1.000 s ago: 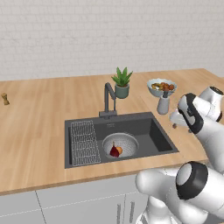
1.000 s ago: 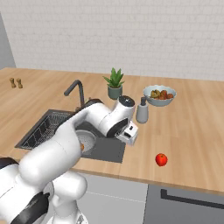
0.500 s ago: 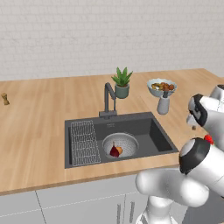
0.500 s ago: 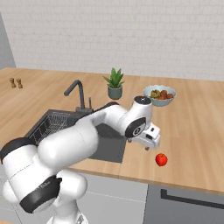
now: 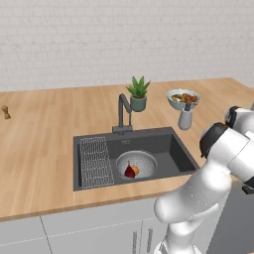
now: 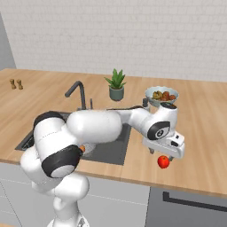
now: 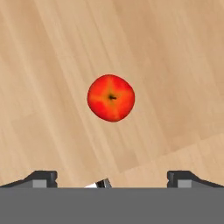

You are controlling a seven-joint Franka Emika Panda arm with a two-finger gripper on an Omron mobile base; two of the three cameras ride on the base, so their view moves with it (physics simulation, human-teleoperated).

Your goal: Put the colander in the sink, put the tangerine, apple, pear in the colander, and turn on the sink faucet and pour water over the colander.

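Observation:
The red apple lies on the wooden counter, below and a little ahead of my open gripper, whose fingertips stand wide apart without touching it. From the right base, the gripper hangs just above the apple, right of the sink. The silver colander sits in the dark sink. Inside it lie the small orange tangerine and a dark red pear. The dark faucet stands behind the basin, and I see no water running.
A pale bowl of mixed fruit and a grey soap dispenser stand behind the sink's right end. A potted plant is beside the faucet. A wire rack fills the sink's left side. The counter's front edge runs close to the apple.
The arm has swung right, from over the sink's edge out to above the apple on the counter. The jaws have stayed open.

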